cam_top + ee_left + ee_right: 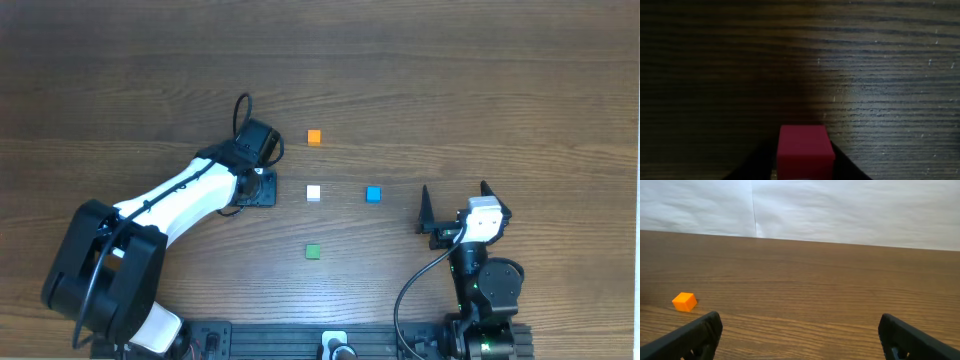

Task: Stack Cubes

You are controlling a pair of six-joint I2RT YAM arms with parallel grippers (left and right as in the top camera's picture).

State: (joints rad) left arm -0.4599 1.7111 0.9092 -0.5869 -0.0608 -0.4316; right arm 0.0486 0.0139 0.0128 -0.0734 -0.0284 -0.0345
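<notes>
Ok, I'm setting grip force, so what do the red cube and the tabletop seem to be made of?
The red cube looks like hard plastic with a matte finish: flat even colour, crisp edges, no grain or shine. Painted wood can't be ruled out. The tabletop looks like wood or wood-look laminate with a smooth satin finish: long dark grain lines run across it, with a soft sheen.

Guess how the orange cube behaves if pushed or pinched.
The orange cube looks like a small rigid block with flat faces, so it should slide rather than roll on the wooden table. Probably light; an off-centre push would likely spin it. Its smooth-looking sides might slip in a loose pinch, though parallel faces suit the right tool.
</notes>
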